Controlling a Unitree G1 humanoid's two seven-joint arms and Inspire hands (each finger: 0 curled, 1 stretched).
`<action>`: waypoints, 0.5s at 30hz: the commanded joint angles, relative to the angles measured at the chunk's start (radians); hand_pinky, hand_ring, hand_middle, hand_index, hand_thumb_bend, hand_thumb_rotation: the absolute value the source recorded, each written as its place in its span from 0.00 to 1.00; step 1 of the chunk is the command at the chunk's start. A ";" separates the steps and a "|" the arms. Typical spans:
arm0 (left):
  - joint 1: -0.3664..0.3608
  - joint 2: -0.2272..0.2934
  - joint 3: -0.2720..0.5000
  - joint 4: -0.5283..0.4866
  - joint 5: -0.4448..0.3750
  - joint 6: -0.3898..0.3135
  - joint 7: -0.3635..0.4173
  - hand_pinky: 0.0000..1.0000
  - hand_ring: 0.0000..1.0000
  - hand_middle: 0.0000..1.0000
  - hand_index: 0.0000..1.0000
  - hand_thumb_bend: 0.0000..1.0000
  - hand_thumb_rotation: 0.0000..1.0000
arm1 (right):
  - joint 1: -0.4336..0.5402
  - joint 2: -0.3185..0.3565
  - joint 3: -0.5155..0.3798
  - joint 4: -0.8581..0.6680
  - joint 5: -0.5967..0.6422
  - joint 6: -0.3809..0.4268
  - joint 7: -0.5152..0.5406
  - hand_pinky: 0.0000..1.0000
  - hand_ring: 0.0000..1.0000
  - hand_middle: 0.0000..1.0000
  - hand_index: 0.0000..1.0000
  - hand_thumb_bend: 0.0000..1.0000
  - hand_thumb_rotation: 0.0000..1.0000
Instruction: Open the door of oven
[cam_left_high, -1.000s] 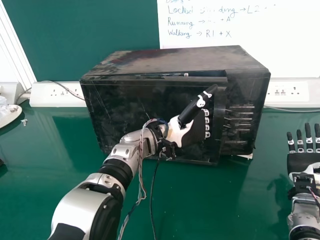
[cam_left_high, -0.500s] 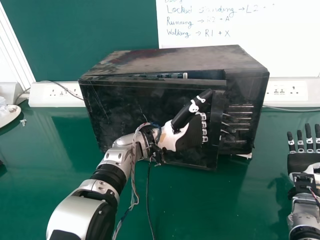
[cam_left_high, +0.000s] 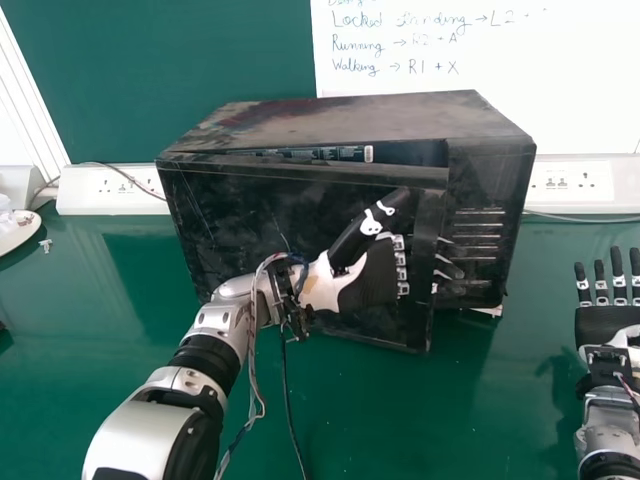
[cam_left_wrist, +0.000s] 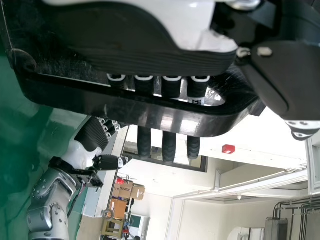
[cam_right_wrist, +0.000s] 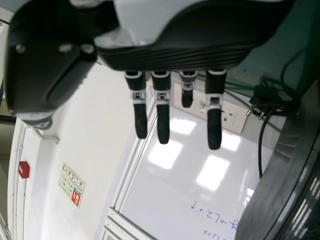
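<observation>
The door of the oven stands ajar, its gap along the top wider than in the earlier frames, and its handle has swung nearer the robot. The left robot hand has drawn back with it, its fingers nearly straight and passed behind the handle, thumb raised in front. The right robot hand rests open at the right of the head view, where it was.

The oven sits on a green bench. Behind are a green wall, a whiteboard with handwriting and socket panels on either side of the oven. The left wrist view shows cardboard boxes farther off in the room.
</observation>
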 joint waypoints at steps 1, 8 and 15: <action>-0.009 0.034 0.020 -0.031 -0.046 0.005 -0.031 0.49 0.68 0.76 0.78 0.88 0.92 | -0.005 0.005 0.008 -0.010 -0.009 -0.005 -0.007 0.41 0.48 0.56 0.64 1.00 0.89; 0.016 0.051 0.006 -0.069 -0.041 -0.021 -0.061 0.48 0.67 0.75 0.78 0.87 0.93 | -0.003 0.007 0.008 -0.016 -0.008 -0.008 -0.008 0.41 0.49 0.57 0.63 1.00 0.89; 0.051 0.068 -0.006 -0.114 -0.038 -0.066 -0.082 0.47 0.65 0.75 0.79 0.86 0.97 | -0.003 0.003 0.009 -0.012 -0.008 -0.003 -0.002 0.40 0.48 0.57 0.64 1.00 0.89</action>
